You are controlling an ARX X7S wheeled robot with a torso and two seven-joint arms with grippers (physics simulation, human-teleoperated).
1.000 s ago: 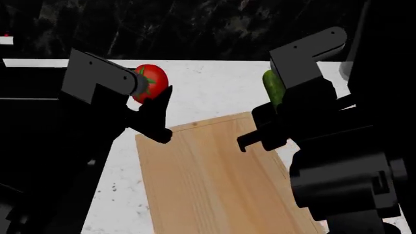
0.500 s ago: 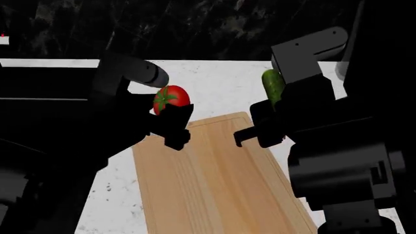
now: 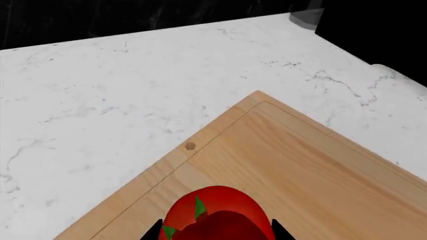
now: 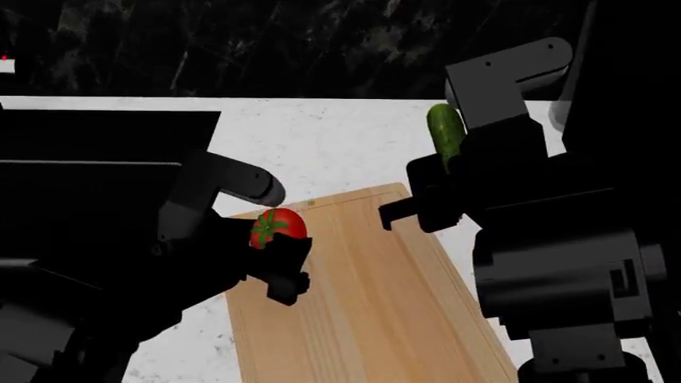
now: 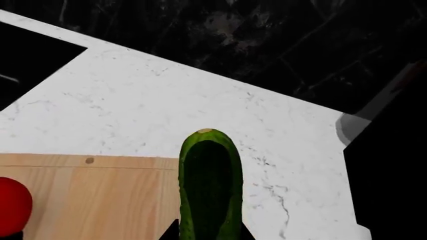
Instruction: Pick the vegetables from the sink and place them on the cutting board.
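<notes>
The red tomato with its green calyx is held in my shut left gripper just over the far left corner of the wooden cutting board. In the left wrist view the tomato fills the gap between the jaws of the left gripper, above the board. My right gripper is shut on the dark green cucumber, which sticks up beyond the board's far right corner. The right wrist view shows the cucumber in the right gripper. The black sink lies at the far left.
White marble counter surrounds the board, with a dark marbled wall behind it. My left arm covers only the near part of the sink side in the head view. A pale grey object stands at the counter's far right.
My left gripper has carried the tomato down and toward me, from above the counter beside the board to over the board's far left corner. The right arm with the cucumber has barely moved.
</notes>
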